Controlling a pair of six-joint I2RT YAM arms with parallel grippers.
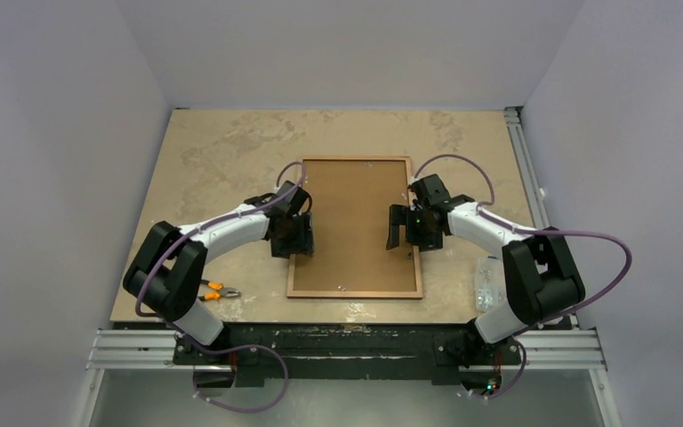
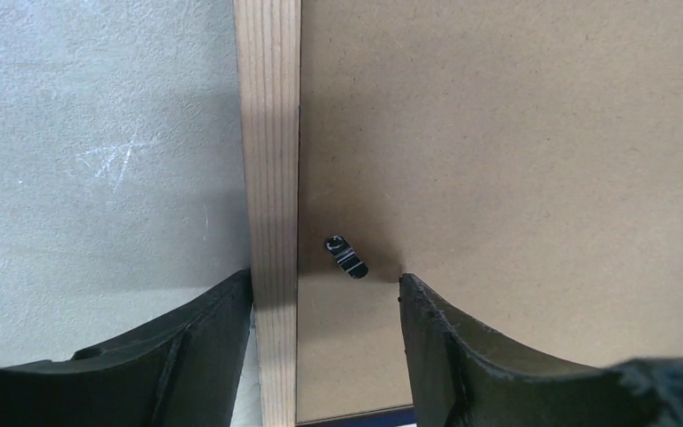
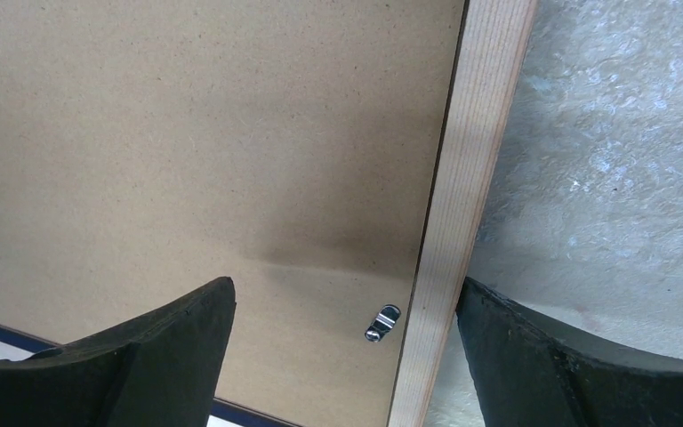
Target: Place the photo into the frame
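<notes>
While the frame (image 1: 356, 293) lies flat in the middle of the table (image 1: 231, 151) with its light wood back turned up, the brown backing board (image 1: 352, 222) fills the whole inside of it, and the photo does not show in any view. Both arms reach in from the sides. On the left rail hangs the left gripper (image 1: 293, 247), and its claw is open and grips nothing. In the left wrist view this gripper (image 2: 325, 280) stands across the wooden rail (image 2: 269, 133): one finger is at the outer edge of the rail, over the table (image 2: 98, 133), and the other finger is over the board (image 2: 498, 133). A small black tab (image 2: 346, 256) lies on the board just beside the rail, between the two fingers. Over the right rail the right gripper (image 1: 406, 238) is open wide and holds nothing. In its own view the gripper (image 3: 345, 286) also has the rail (image 3: 480, 133) between its fingers, and a small silver tab (image 3: 383, 322) sits just beside the inner edge of that rail. Pliers (image 1: 218, 290) with orange handles lie on the table near the base of the left arm, well apart from the frame.
</notes>
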